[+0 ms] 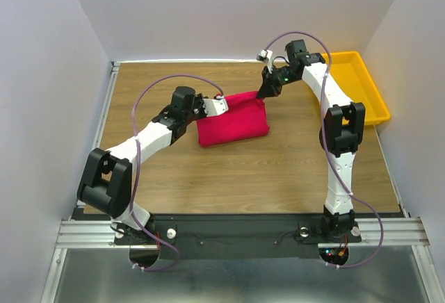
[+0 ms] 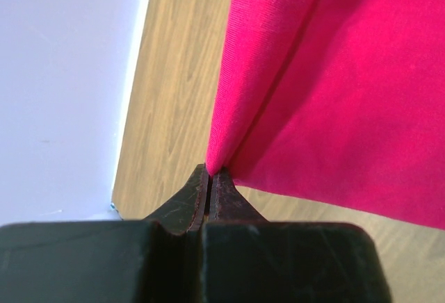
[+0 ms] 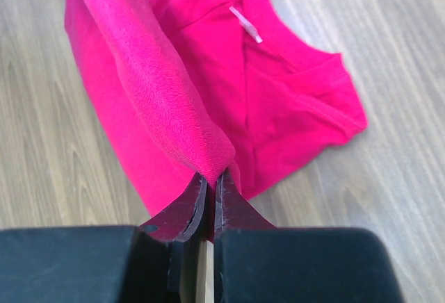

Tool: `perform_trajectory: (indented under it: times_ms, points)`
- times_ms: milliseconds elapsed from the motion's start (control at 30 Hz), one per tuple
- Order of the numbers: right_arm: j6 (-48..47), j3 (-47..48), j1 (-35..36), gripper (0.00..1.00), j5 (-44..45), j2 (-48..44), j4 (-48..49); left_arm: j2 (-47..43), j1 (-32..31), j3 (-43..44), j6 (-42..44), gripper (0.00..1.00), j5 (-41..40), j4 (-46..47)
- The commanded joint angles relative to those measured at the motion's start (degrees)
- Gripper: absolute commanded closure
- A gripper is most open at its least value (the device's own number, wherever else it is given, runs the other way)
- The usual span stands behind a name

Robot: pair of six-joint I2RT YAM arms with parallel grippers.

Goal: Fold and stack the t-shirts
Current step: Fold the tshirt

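A crimson-red t-shirt lies partly folded in the middle of the wooden table. My left gripper is shut on its far-left edge; in the left wrist view the red cloth rises from the pinched fingertips. My right gripper is shut on the far-right corner, which it holds lifted. The right wrist view shows a fold of the t-shirt clamped at the gripper, with the neckline and a small white label lying on the table beyond.
A yellow plastic tray stands at the back right, close behind the right arm. White walls enclose the table on three sides. Bare wood stretches between the shirt and the arm bases.
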Motion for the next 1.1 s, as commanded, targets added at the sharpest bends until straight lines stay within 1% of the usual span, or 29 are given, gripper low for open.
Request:
perform_trajectory:
  times_ms: [0, 367, 400, 567, 767, 1067]
  points:
    - [4.14, 2.68, -0.46, 0.99, 0.57, -0.03, 6.63, 0.70, 0.47, 3.60, 0.92, 1.00, -0.79, 4.00]
    - [9.68, 2.42, -0.46, 0.99, 3.55, 1.02, 13.65, 4.58, 0.82, 5.89, 0.92, 1.00, -1.67, 7.43]
    - [10.72, 2.33, -0.46, 0.99, 3.82, 1.11, 14.27, 5.19, 0.73, 6.15, 0.92, 1.00, -3.24, 7.61]
    - [13.89, 1.28, -0.55, 0.99, 5.05, 1.37, 18.22, 7.03, 0.91, 6.94, 0.56, 1.00, -5.18, 9.54]
    - [17.23, 0.39, -0.55, 0.99, 6.37, 2.16, 22.62, 9.32, 1.52, 8.17, 0.56, 1.00, -5.98, 10.42]
    - [18.56, 0.57, -0.46, 0.99, 6.63, 5.15, 24.12, 12.13, 1.87, 9.14, -0.23, 1.00, -5.54, 10.33]
